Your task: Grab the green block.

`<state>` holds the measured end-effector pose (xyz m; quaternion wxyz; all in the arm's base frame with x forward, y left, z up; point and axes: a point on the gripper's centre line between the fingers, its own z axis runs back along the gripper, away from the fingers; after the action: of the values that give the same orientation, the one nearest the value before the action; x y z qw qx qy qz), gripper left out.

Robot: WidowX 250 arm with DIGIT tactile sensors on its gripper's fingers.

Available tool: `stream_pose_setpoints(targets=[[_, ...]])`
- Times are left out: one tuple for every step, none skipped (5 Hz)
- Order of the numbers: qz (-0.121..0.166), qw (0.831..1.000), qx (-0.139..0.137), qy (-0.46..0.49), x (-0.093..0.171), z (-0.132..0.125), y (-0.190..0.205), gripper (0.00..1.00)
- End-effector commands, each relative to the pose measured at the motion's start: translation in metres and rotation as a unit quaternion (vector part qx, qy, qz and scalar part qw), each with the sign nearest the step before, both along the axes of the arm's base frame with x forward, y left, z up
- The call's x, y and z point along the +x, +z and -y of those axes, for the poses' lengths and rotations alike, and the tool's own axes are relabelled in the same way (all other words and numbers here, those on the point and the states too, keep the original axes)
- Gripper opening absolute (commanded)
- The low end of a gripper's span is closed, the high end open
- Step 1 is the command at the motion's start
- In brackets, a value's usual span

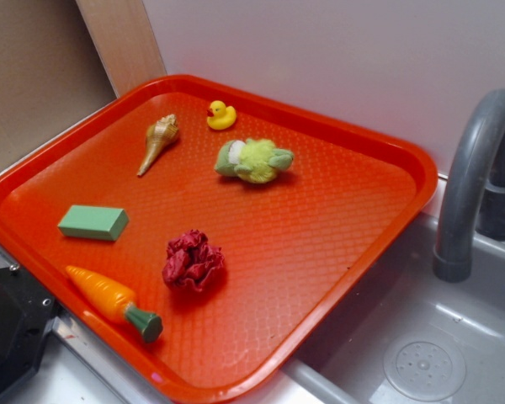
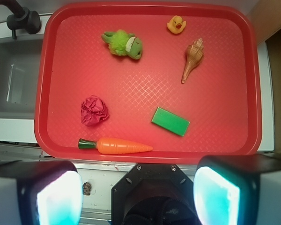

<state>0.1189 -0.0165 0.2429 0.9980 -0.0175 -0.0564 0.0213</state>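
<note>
Green block [image 1: 93,222]: small flat mint-green brick, lying on its broad face at the left of the exterior view and lower right of centre in the wrist view, on the red tray [image 1: 337,252]; untouched, clear on all sides, its long axis slanted across the frame, so a grasp across the short width would likely need some wrist rotation. Nearest neighbours: orange carrot [image 1: 109,299] with a dark green end, below the block toward the lower left corner of the exterior view, near but apart; crumpled dark red cloth ball [image 1: 193,261], to the block's lower right. Farther off: tan seashell [image 1: 158,141] above the block; fuzzy yellow-green plush toy [image 1: 252,160] near upper centre, the one likely colour decoy; yellow rubber duck [image 1: 221,115] by the tray's far rim. All items well spaced, apparently laid out for single picks. Surroundings: grey sink basin [image 1: 421,353] and faucet [image 1: 475,185] at the right of the exterior view. Gripper [image 2: 138,194]: spread wide and empty, pads at the wrist view's two lower corners, held high above the tray's near edge, not yet over the block.
</note>
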Motion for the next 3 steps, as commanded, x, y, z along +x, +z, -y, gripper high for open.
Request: stream_pose_setpoints(targets=[[0.0,1.0,0.0,0.0,0.0,0.0,0.0,1.0],[0.04,0.997,0.016,-0.071,0.024,-0.01,0.011,1.0],[0.092,0.975,0.056,-0.193,0.053,-0.018,0.021,1.0]])
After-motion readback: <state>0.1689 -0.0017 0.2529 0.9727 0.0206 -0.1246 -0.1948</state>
